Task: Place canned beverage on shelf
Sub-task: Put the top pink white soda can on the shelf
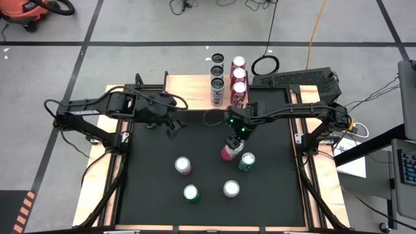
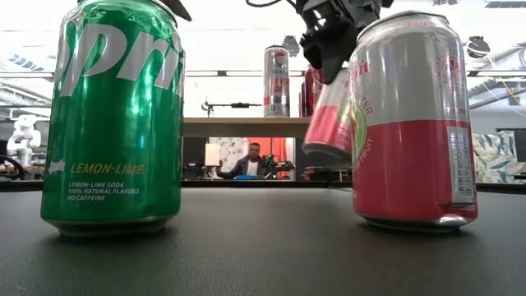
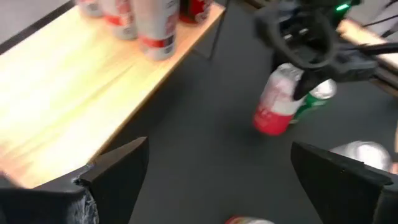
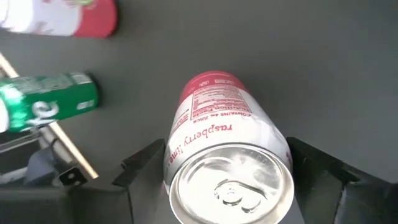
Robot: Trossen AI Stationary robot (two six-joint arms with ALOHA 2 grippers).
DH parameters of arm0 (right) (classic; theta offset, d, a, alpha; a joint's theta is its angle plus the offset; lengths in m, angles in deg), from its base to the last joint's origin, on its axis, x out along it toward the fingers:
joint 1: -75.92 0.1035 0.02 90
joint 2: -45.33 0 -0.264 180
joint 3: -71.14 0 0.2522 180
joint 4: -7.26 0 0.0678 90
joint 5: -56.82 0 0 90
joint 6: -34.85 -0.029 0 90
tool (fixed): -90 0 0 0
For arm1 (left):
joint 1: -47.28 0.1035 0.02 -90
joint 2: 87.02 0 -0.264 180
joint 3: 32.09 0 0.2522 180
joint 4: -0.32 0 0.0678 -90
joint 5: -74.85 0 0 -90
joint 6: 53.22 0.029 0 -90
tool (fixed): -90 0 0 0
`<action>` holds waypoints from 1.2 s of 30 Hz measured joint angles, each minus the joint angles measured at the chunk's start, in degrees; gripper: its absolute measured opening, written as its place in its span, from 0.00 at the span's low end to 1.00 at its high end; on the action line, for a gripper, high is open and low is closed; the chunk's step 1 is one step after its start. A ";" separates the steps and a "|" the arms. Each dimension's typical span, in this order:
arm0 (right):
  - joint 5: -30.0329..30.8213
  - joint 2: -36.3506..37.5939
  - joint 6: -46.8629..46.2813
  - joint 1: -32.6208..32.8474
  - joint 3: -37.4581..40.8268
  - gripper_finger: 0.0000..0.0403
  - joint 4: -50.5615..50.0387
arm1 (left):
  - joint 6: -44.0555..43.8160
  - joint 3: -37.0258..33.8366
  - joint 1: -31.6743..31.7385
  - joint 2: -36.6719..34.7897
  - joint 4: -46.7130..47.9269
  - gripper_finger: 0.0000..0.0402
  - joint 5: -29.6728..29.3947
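Observation:
The wooden shelf [image 1: 192, 88] stands at the table's far edge, with several cans [image 1: 227, 78] in two rows on its right end. My right gripper [image 1: 233, 138] hangs over the black table [image 1: 156, 195], just near of the shelf. It is shut on a pink-and-white canned beverage [image 1: 229, 151], which also shows in the low view [image 2: 333, 123] and in the left wrist view [image 3: 277, 102]. My left gripper [image 3: 217, 180] stands open, with nothing between its fingers, near the shelf's near left corner [image 3: 81, 106]. My right gripper pinches the can's upper wall [image 4: 177, 155], just below the top rim, between its two fingers [image 4: 143, 171], one on each side. The fingers come from above, slanting down. The can hangs tilted below them with its pink bottom [image 2: 325, 154] clear of the table.
Loose cans stand on the table: a pink one [image 1: 183, 166], a green one [image 1: 247, 161] close to the held can, a green Sprite [image 1: 190, 193] and another [image 1: 231, 188] near the front. A person [image 2: 253, 160] sits beyond the table.

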 joint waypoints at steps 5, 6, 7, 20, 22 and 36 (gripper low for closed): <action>0.15 0.00 2.94 0.00 0.00 0.65 4.63 | -2.69 0.04 -2.47 1.70 -2.33 0.98 0.15; 0.12 0.00 3.02 -0.02 0.00 0.65 5.63 | -3.55 0.08 -2.89 2.34 -2.64 0.98 0.15; 0.12 0.00 2.93 -0.06 0.00 0.65 6.72 | -4.33 0.10 -3.40 2.82 -2.55 0.98 0.16; -0.20 0.37 -3.42 -0.11 -0.02 0.65 16.94 | -5.31 0.00 -9.01 9.31 -5.21 0.98 3.55; -0.20 0.37 -5.32 -0.11 0.00 0.65 17.70 | -3.51 0.00 -8.91 9.44 -7.28 0.98 5.03; -0.26 0.86 -19.69 0.95 -0.02 0.65 26.77 | 13.37 0.00 -6.64 9.30 -16.05 0.98 9.44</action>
